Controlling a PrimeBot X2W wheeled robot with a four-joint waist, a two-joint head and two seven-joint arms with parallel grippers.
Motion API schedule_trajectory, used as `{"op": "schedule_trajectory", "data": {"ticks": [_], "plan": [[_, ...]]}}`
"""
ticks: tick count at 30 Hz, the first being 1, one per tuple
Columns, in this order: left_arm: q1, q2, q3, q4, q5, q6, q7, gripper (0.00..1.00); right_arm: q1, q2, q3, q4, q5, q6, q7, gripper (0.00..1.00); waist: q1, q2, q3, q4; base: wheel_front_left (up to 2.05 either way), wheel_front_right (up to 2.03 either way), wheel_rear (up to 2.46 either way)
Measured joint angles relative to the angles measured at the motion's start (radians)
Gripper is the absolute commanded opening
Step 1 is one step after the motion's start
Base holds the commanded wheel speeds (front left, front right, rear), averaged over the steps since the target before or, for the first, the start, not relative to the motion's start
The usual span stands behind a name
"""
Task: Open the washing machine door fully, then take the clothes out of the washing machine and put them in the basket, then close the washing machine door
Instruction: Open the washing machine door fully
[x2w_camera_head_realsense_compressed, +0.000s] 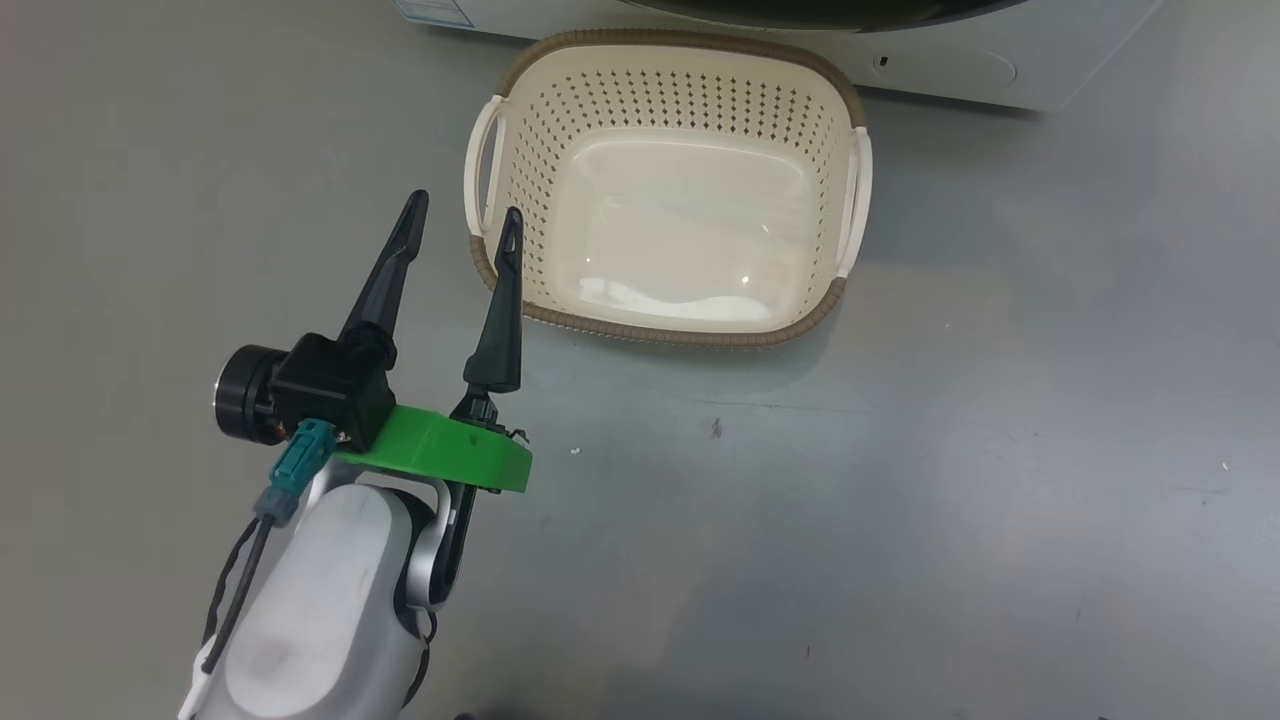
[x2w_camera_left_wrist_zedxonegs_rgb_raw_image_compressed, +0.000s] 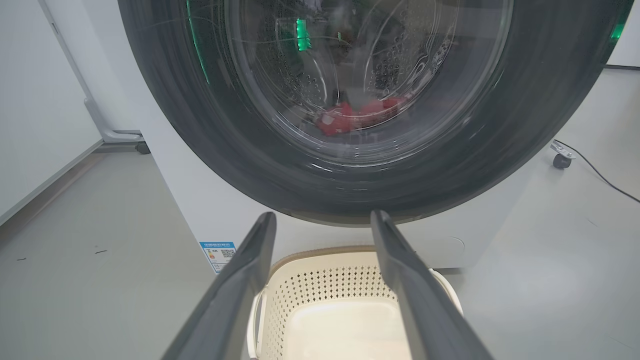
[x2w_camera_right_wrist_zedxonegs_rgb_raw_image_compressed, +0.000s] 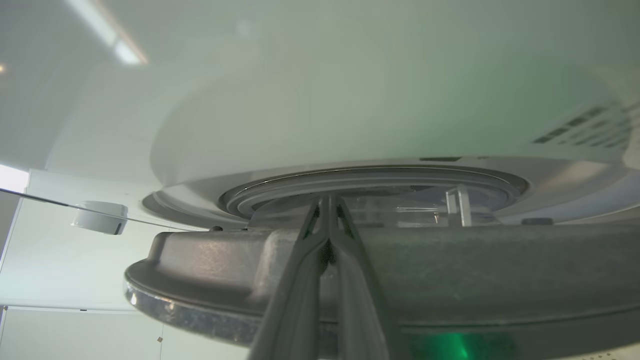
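The washing machine door (x2w_camera_left_wrist_zedxonegs_rgb_raw_image_compressed: 210, 130), glossy black with a clear glass bowl, faces my left wrist view. Through the glass the red clothes (x2w_camera_left_wrist_zedxonegs_rgb_raw_image_compressed: 350, 117) lie low in the steel drum. The white washing machine (x2w_camera_left_wrist_zedxonegs_rgb_raw_image_compressed: 200, 210) rises behind the empty cream basket (x2w_camera_head_realsense_compressed: 665, 215), which stands on the floor just in front of it. My left gripper (x2w_camera_head_realsense_compressed: 465, 210) hangs open at the basket's left rim, holding nothing. In the right wrist view my right gripper (x2w_camera_right_wrist_zedxonegs_rgb_raw_image_compressed: 328, 200) is shut, its fingers lying across the door's (x2w_camera_right_wrist_zedxonegs_rgb_raw_image_compressed: 500, 270) rim, tips in a narrow gap between door and machine front (x2w_camera_right_wrist_zedxonegs_rgb_raw_image_compressed: 350, 100).
Grey floor (x2w_camera_head_realsense_compressed: 900, 500) spreads to the right of and in front of the basket. A castor and a black cable (x2w_camera_left_wrist_zedxonegs_rgb_raw_image_compressed: 562, 160) lie on the floor right of the machine. A white wall panel with a wheeled foot (x2w_camera_left_wrist_zedxonegs_rgb_raw_image_compressed: 117, 135) stands to its left.
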Motion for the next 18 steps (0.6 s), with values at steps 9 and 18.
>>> {"op": "schedule_trajectory", "data": {"ticks": [9,18], "plan": [[0.0,0.0,-0.022,0.003,-0.001,0.0,0.0,1.0,0.016,-0.003,0.008,0.018,0.03,0.014,0.086,0.0,0.0,0.0,-0.012,-0.017,0.0,0.0,0.0],[0.001,0.0,-0.018,0.031,0.009,0.0,0.0,1.0,0.088,0.018,0.018,0.03,0.061,0.043,0.156,0.0,0.0,0.0,-0.033,-0.04,0.0,0.0,0.0]]}}
